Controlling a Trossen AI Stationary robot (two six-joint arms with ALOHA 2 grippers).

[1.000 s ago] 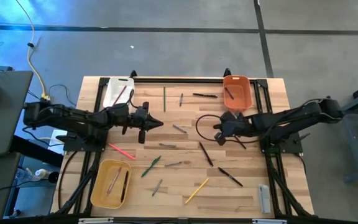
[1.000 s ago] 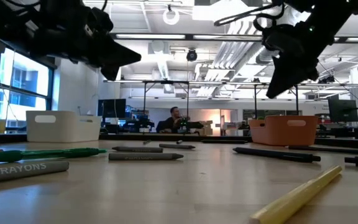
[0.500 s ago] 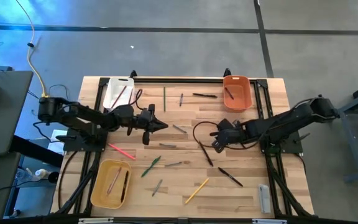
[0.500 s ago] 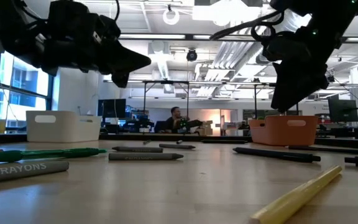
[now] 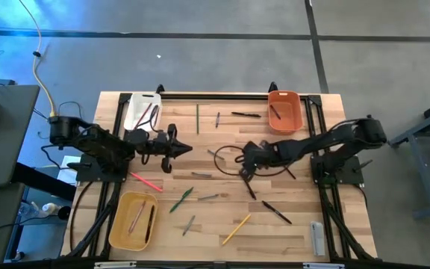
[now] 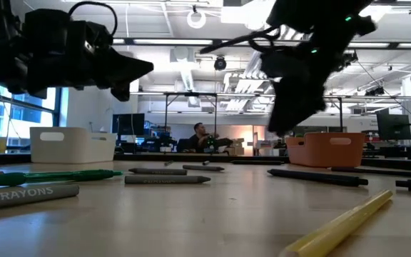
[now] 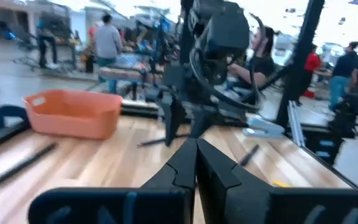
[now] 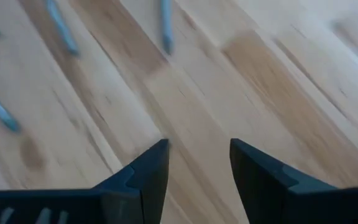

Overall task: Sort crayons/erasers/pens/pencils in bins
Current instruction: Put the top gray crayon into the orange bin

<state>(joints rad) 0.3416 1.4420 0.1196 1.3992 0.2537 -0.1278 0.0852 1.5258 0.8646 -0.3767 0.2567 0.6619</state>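
Crayons, pens and pencils (image 5: 183,199) mostly loose across the tabletop (image 5: 297,232); few inside yellow bin (image 5: 132,220) near left, white bin (image 5: 141,109) and orange bin (image 5: 284,110) far. Right claw (image 5: 246,155), now spread and empty, swung leftward to mid-table toward a short grey crayon; likely next pick. Left claw (image 5: 181,147) pressed together, pulled back slightly.

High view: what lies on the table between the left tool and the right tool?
One short grey stick lies on the wood between the shut left tool and the open right tool, touching neither. The high view shows it.
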